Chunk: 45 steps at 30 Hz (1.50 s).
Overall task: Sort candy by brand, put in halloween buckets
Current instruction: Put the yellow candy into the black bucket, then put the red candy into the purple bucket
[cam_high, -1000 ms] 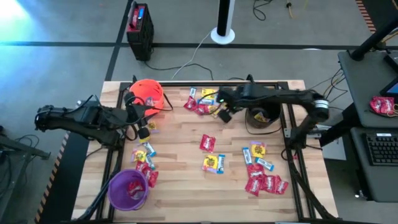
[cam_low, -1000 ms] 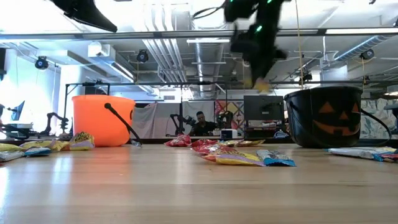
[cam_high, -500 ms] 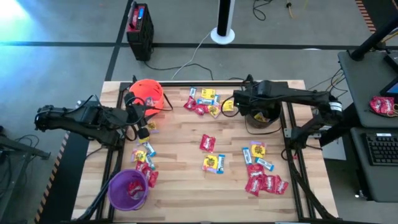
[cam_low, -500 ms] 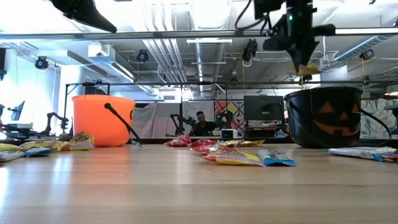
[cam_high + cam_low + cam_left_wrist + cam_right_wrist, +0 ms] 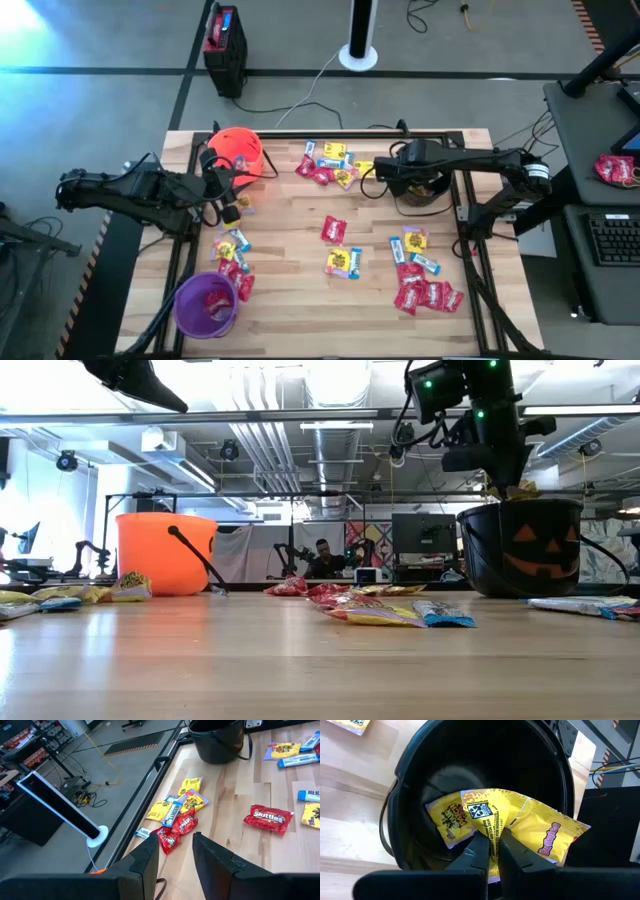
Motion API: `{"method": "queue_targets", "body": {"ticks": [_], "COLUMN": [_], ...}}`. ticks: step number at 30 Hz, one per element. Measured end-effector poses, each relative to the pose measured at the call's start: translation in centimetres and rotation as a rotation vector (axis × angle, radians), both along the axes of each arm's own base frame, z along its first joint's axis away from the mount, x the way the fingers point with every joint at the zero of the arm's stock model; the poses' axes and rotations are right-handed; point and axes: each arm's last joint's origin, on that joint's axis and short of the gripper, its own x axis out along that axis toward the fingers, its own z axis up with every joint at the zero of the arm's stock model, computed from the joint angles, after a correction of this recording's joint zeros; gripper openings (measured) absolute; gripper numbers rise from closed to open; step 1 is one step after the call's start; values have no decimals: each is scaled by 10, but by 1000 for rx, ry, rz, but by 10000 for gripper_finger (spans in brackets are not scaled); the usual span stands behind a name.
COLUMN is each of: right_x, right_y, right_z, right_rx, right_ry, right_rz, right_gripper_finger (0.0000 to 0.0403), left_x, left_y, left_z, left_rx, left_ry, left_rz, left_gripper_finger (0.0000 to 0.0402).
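Yellow packet (image 5: 520, 822) pinched in closed right gripper (image 5: 492, 851), directly over black bucket (image 5: 410, 780). Risk: clinging to fingers on release, missing bucket.

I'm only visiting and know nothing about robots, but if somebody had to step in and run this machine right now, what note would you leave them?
Right gripper: shut on a yellow candy packet, held over the mouth of the black bucket, not yet dropped.
Left gripper: open, holding nothing, waiting at the table's left edge near the orange bucket.
Done: at least one yellow packet already lies in the black bucket; the purple bucket holds red packets.
Left: release this packet, then sort the loose candy, namely the cluster by the far edge, the middle pieces, the red pile at right and the pile by the purple bucket.
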Motion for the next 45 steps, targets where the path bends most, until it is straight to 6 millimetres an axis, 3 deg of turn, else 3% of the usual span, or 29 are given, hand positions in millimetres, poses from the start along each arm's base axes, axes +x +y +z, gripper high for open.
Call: {"method": "queue_targets", "body": {"ticks": [10,22,26,31,38,45], "right_x": [0,-1,-1,7,49,97], "right_y": [0,0,0,3,21,47], "right_z": [1,2,3,21,35,18], "right_rx": [3,-9,-11,-43,-91,-32], "right_ry": [-1,-10,-12,-81,-331,-611], "right_rz": [19,1,9,48,447,993], "right_gripper_finger": [18,170,192,193,187,189], "left_x": [0,1,1,1,2,3], "left_y": [0,0,0,-1,-3,-5], "left_z": [-3,-8,-8,-8,-10,-19], "left_rx": [1,-2,-11,-51,-141,-163], "left_ry": [10,18,12,-5,-9,19], "left_rz": [0,3,7,7,-64,-94], "left_gripper_finger": [104,104,104,104,104,104]}}
